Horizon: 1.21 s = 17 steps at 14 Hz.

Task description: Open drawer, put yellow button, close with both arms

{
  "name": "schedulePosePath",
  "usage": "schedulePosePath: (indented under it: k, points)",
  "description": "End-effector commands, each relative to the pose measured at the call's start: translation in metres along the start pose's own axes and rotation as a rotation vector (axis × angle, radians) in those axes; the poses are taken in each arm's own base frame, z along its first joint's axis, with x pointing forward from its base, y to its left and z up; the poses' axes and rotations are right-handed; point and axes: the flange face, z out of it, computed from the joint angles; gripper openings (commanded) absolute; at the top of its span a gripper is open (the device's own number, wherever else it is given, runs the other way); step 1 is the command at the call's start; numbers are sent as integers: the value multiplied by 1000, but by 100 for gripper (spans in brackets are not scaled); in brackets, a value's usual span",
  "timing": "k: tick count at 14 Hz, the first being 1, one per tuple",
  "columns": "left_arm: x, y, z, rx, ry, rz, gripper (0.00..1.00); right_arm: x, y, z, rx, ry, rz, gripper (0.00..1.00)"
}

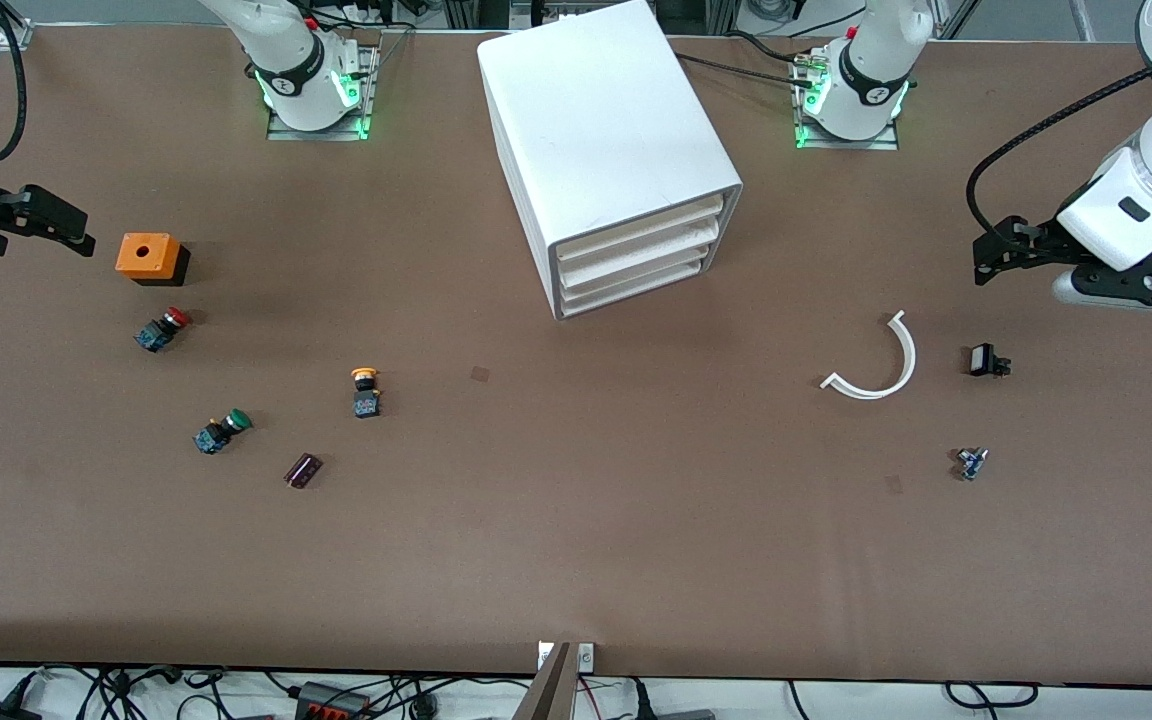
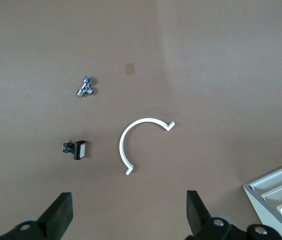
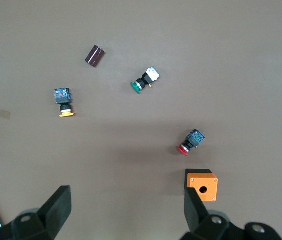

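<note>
The white cabinet [image 1: 606, 140] stands at the middle of the table between the two bases. Its uppermost drawer [image 1: 639, 227] is shut, flush with the lower ones. A corner of the cabinet shows in the left wrist view [image 2: 281, 192]. The yellow button [image 1: 365, 390] lies on the table toward the right arm's end, nearer the front camera than the cabinet; it also shows in the right wrist view [image 3: 63, 102]. My right gripper [image 1: 71, 230] [image 3: 127, 195] is open and empty, up over the right arm's end beside the orange box. My left gripper [image 1: 991, 255] [image 2: 128, 200] is open and empty over the left arm's end.
Near the yellow button lie an orange box [image 1: 149, 257], a red button [image 1: 162, 329], a green button [image 1: 222, 431] and a dark cylinder [image 1: 303, 470]. Toward the left arm's end lie a white curved piece [image 1: 903, 334], a small black switch [image 1: 988, 361] and a small metal part [image 1: 971, 462].
</note>
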Motion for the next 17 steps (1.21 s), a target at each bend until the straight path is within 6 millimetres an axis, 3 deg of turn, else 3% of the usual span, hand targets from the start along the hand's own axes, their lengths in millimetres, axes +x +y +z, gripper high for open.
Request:
schedulePosePath:
  k: [1,4,5,6,10,13,17]
  points:
    - [-4,8,-7,-10,0,21,100,-3,-3,-3,-8,18,-18,100]
    - [2,12,15,-16,-79,34,100,5,-10,6,-1,15,-31,100]
    - [11,13,33,-23,-115,38,100,9,-12,9,0,21,-34,100]
    - [11,14,32,-30,-136,44,100,13,-18,15,0,17,-45,100]
    - [9,59,46,-98,-218,113,100,29,-56,46,-2,-23,-111,100]
    - [13,93,105,-318,-405,146,100,45,-88,81,-6,-53,-152,100]
    - [15,118,177,-754,-462,235,100,60,-144,123,-13,-57,-233,100]
